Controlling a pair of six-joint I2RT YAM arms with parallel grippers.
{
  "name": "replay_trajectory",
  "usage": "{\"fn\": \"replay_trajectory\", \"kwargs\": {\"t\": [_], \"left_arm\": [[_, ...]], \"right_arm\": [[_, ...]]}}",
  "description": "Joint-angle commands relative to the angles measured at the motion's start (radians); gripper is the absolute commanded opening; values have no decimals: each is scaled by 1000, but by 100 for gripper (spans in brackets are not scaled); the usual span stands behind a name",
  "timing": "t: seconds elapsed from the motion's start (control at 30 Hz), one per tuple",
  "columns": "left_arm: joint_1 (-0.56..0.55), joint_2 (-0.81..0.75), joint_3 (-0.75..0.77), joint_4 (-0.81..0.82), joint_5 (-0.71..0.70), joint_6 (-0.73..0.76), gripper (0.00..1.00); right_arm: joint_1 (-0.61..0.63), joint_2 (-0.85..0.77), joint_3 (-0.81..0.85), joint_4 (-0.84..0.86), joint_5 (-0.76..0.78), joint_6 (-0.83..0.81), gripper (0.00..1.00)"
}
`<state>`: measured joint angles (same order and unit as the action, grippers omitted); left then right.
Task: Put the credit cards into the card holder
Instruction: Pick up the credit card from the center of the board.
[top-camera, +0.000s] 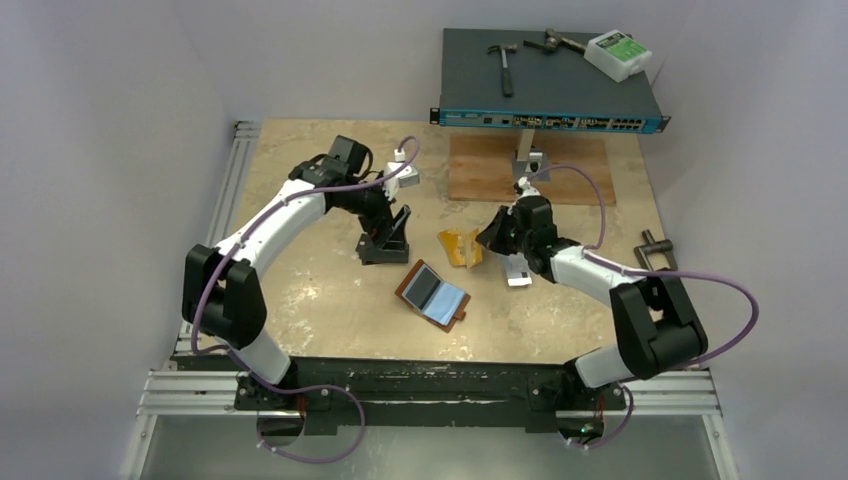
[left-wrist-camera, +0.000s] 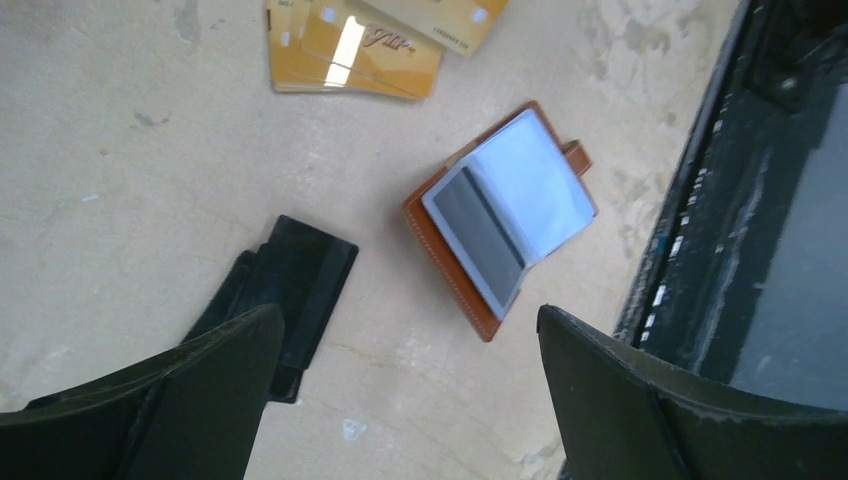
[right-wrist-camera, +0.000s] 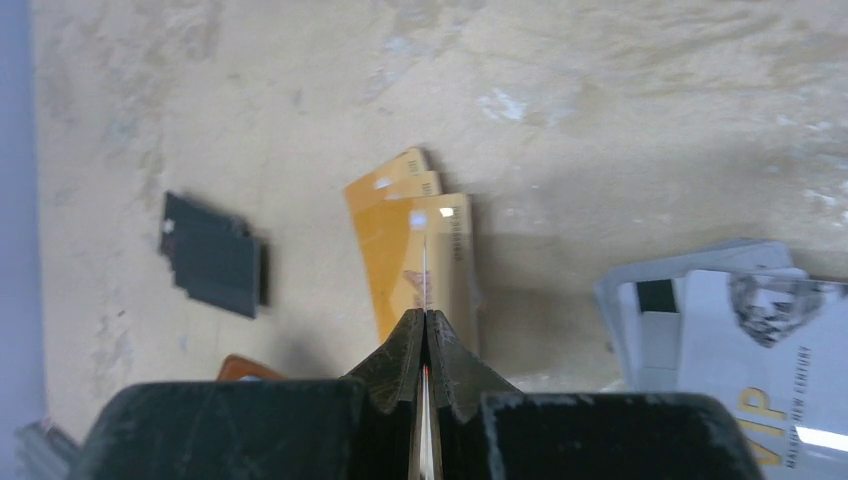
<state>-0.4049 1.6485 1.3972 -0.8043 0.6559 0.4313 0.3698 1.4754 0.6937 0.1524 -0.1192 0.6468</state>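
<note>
The right fingers (right-wrist-camera: 400, 350) are pinched shut on a thin card (right-wrist-camera: 425, 270), held edge-on, probably so it can slide into a sleeve; I cannot tell its colour. The card holder (top-camera: 433, 295) lies open mid table (top-camera: 320, 320), blue sleeves up to receive it. From it, the gold stack (right-wrist-camera: 410, 240) sits at 1 o'clock, the black cards (left-wrist-camera: 300, 285) at 10, the white cards (right-wrist-camera: 720, 320) at 3. The left fingers (left-wrist-camera: 180, 400) gape wide and empty over the black cards.

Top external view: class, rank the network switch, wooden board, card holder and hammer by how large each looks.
1. network switch
2. wooden board
3. card holder
4. hammer
</note>
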Motion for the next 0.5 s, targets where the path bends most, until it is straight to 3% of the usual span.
{"fn": "replay_trajectory", "kwargs": {"t": [0.0,0.2,0.4,0.47], "left_arm": [[29,-51,6,79,206,-225,100],[41,-53,-80,263,387,-525,100],[91,-61,-249,609,497,-870,100],[96,-64,-297,737,513,-995,94]], "right_arm": [[-4,-86,-11,127,-160,-24,0],[-4,-153,4,211,-296,3,0],[-5,-203,-9,348,-312,140,0],[0,-201,-30,435,-309,221,0]]}}
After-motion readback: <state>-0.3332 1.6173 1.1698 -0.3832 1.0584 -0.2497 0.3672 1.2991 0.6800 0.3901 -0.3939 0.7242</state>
